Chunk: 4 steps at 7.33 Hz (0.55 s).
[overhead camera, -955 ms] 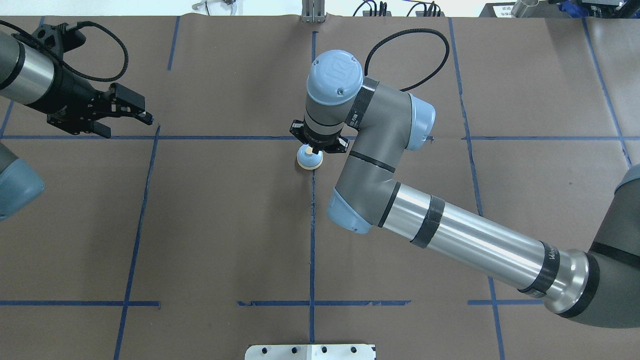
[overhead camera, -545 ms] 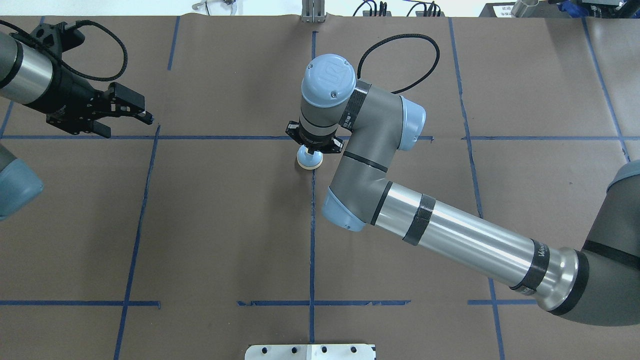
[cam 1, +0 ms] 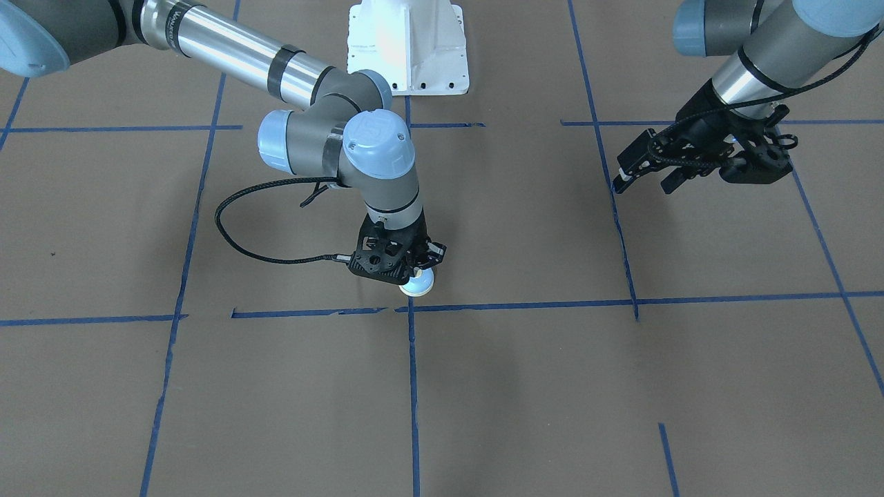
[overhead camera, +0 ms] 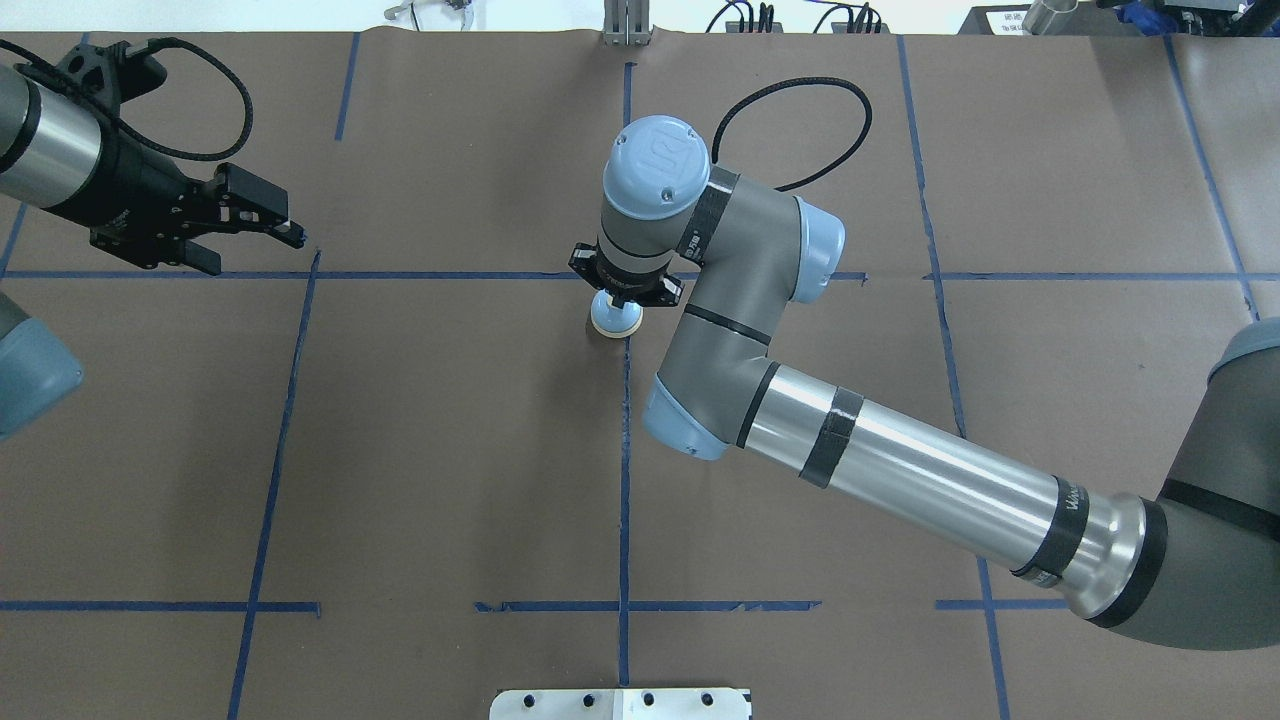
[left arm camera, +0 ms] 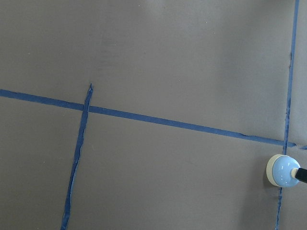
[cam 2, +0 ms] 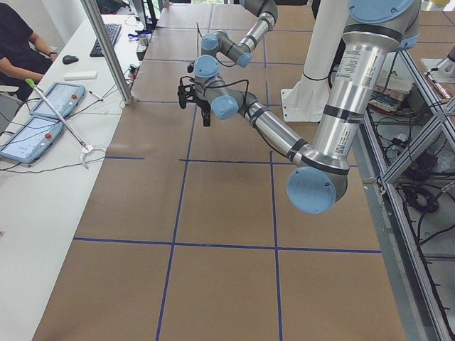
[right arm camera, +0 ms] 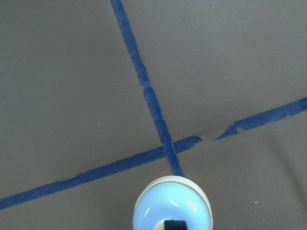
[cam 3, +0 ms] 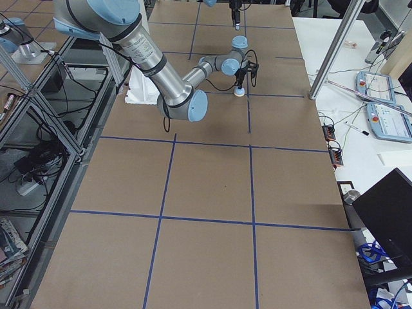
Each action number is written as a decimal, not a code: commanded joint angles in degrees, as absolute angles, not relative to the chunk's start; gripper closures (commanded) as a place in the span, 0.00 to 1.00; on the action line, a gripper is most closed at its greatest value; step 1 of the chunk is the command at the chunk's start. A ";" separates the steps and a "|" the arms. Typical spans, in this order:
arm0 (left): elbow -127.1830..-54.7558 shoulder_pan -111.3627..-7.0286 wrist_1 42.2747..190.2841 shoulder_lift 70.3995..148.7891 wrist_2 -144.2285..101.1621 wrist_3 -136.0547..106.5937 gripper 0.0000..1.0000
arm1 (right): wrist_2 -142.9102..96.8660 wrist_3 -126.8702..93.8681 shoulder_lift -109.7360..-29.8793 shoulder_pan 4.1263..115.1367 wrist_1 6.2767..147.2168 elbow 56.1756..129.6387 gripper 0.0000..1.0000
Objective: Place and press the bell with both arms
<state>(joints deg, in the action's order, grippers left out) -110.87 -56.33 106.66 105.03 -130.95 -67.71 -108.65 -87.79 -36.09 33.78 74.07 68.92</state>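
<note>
While the right hand (overhead camera: 618, 302) stands on the bell (overhead camera: 614, 320), its fingertips (right arm camera: 173, 224) are drawn narrow, pad to pad, and touch the cream button (right arm camera: 160, 224) from above. The step looks like the press: push straight down along the button's axis, a short stroke, centred, so the small bell neither skids nor tips, then lift straight off. The bell sits upright on the surface (overhead camera: 450, 450), on the centre tape line (right arm camera: 144, 86) just on the near side of a crossing. The right arm (overhead camera: 900, 480) reaches in from the near right, wrist vertical, hand pointing straight down. The left hand (overhead camera: 296, 237) hovers well apart at far left, angled down toward the surface; it is wide open.
</note>
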 commanded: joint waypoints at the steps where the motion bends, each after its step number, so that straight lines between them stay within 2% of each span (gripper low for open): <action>1: -110.92 -56.34 106.70 105.03 -130.96 -67.76 0.01 | -110.63 -88.07 -34.81 35.32 74.53 71.78 1.00; 4: -110.13 -56.34 106.61 104.94 -130.87 -67.24 0.01 | -120.81 -87.11 -54.24 44.96 75.15 94.50 0.99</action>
<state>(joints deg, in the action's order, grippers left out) -110.63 -56.34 106.64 105.00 -130.88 -67.56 -116.72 -87.69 -45.81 40.62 75.02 85.44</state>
